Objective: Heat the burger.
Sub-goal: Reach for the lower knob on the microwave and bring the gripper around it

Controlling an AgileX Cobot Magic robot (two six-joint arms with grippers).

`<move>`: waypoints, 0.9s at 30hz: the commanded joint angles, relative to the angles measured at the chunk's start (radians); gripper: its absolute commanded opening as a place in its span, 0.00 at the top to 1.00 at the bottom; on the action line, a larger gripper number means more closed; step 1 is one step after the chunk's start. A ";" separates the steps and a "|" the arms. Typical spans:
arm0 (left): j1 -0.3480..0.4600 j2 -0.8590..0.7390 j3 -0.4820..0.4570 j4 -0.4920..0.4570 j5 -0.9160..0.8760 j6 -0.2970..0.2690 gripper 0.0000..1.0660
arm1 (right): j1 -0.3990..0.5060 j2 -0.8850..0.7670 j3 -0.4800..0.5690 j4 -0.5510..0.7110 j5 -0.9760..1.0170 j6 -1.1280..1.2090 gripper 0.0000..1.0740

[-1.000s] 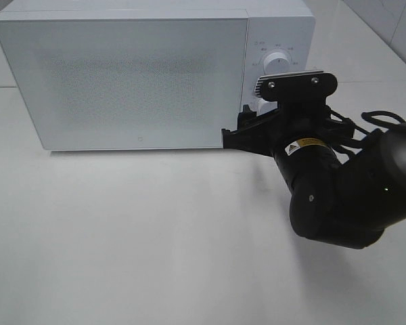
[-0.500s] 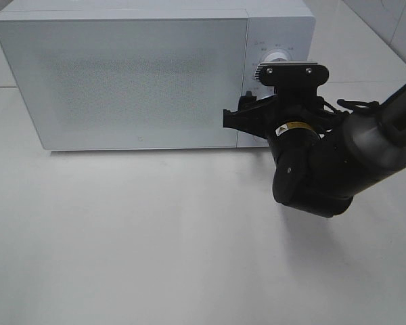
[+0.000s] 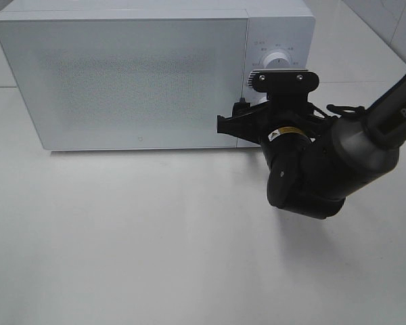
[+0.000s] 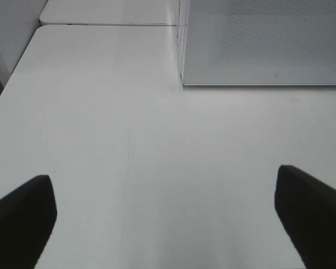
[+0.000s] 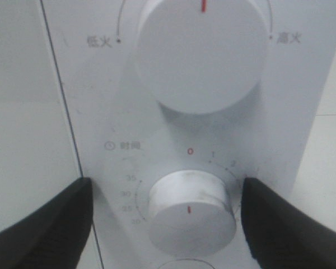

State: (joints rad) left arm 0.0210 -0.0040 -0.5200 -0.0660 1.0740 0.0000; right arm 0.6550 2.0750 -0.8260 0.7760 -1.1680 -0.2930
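The burger is out of view. The white microwave (image 3: 135,81) stands at the back of the table with its door shut. My right gripper (image 3: 254,114) is up against the microwave's control panel. In the right wrist view, the right gripper (image 5: 169,216) is open, its two dark fingers (image 5: 45,218) standing on either side of the lower timer knob (image 5: 190,210), with a gap on each side. The knob's red mark points up. My left gripper (image 4: 167,218) hangs open over bare table, nothing between its fingers.
A larger upper knob (image 5: 201,53) with a red mark sits above the timer knob; the exterior view also shows this upper knob (image 3: 279,61). The white table (image 3: 122,237) stretches in front of the microwave. The microwave's lower front corner (image 4: 185,83) shows in the left wrist view.
The right arm has moved left and in toward the control panel, now covering the lower knob in the exterior view. Its fingers have drawn slightly closer. The left gripper is unchanged.
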 commanded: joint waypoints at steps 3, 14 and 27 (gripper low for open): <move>0.001 -0.025 0.003 -0.006 -0.008 0.000 0.08 | -0.004 0.001 -0.017 -0.001 -0.042 0.008 0.47; 0.001 -0.025 0.003 -0.006 -0.008 0.000 0.08 | -0.004 0.001 -0.017 -0.004 -0.025 0.027 1.00; 0.001 -0.025 0.003 -0.006 -0.008 0.000 0.08 | -0.004 0.001 -0.016 -0.086 0.011 0.432 1.00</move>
State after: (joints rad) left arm 0.0210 -0.0040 -0.5200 -0.0660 1.0740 0.0000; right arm 0.6540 2.0750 -0.8200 0.7860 -1.1810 0.0530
